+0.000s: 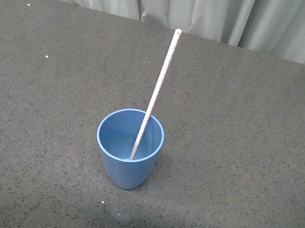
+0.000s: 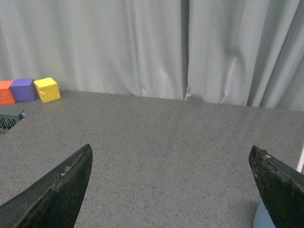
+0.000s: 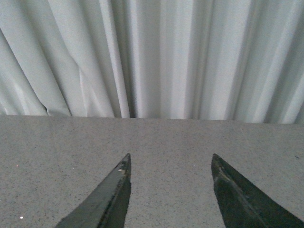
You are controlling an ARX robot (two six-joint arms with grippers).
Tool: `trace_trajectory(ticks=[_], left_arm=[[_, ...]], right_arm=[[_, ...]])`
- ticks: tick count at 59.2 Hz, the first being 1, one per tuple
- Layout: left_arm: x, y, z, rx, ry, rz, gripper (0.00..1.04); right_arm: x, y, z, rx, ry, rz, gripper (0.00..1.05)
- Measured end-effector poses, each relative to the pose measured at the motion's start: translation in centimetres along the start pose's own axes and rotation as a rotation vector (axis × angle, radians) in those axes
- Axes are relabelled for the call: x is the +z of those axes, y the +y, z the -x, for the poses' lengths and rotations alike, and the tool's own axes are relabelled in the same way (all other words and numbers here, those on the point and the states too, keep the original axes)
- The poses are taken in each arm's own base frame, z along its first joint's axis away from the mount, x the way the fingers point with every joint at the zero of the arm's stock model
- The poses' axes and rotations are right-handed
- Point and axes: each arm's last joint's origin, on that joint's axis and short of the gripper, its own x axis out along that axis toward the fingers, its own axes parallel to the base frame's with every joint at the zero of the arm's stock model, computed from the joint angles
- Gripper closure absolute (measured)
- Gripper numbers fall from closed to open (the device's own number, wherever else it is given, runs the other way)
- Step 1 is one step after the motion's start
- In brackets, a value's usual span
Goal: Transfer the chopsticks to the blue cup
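The blue cup [image 1: 128, 148] stands upright on the grey table in the front view. The chopstick [image 1: 158, 85], thin and cream-white, stands in the cup, its lower end on the cup's floor, leaning away over the far rim. Neither gripper shows in the front view. My left gripper [image 2: 171, 152] is open and empty; a sliver of the cup [image 2: 263, 219] shows beside one finger, and a strip of the chopstick [image 2: 300, 159] at the frame's edge. My right gripper [image 3: 171, 157] is open and empty over bare table.
Orange, purple and yellow blocks [image 2: 46, 89] sit by the curtain in the left wrist view, with a grey object [image 2: 9, 118] near them. A pale curtain [image 1: 218, 7] hangs behind the table's far edge.
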Motion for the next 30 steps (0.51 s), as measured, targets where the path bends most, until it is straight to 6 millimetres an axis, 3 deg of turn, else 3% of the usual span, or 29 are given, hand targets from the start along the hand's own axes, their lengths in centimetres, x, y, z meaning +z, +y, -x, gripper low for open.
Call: trace_trajectory(ticks=[15,30], left_arm=[[0.0,0.0,0.0,0.000,0.000,0.000,0.07],[0.0,0.0,0.0,0.001,0.000,0.000,0.07]], right_arm=[[-0.1,0.0,1.5,0.000,0.004,0.009,1.04],[0.2,0.0,2.6,0.001,-0.007,0.011,1.04]])
